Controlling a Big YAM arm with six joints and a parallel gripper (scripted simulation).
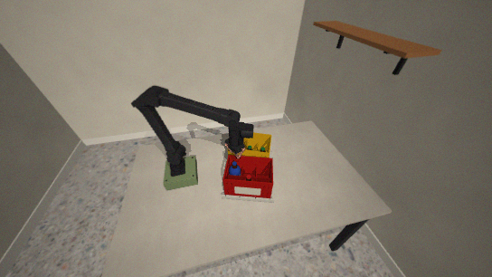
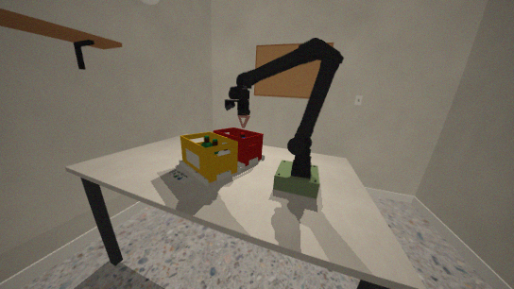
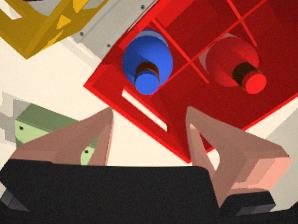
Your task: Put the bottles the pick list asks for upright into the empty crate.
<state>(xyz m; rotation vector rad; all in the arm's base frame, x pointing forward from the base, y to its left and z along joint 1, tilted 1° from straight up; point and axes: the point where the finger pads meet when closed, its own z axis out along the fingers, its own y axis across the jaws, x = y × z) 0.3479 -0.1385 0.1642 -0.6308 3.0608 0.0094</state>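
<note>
Red crate (image 1: 248, 187) (image 2: 250, 150) (image 3: 172, 145) rim below parted jaws (image 1: 236, 153) (image 2: 243, 124), bottles inside.

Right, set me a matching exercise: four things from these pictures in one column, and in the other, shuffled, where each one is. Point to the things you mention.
Things:
1. blue bottle (image 1: 234, 169) (image 3: 147, 57)
2. green bottles (image 1: 262, 149) (image 2: 207, 143)
3. wooden shelf (image 1: 375, 38) (image 2: 52, 32)
4. fingers (image 1: 239, 155) (image 2: 243, 121)

Places:
A. fixed to a wall
B. in the yellow crate (image 1: 258, 154) (image 2: 210, 162) (image 3: 30, 42)
C. above the crates, with nothing between them
D. in the red crate (image 1: 249, 183) (image 2: 250, 148) (image 3: 175, 142)

Pairs: 1-D, 2-B, 3-A, 4-C
</note>
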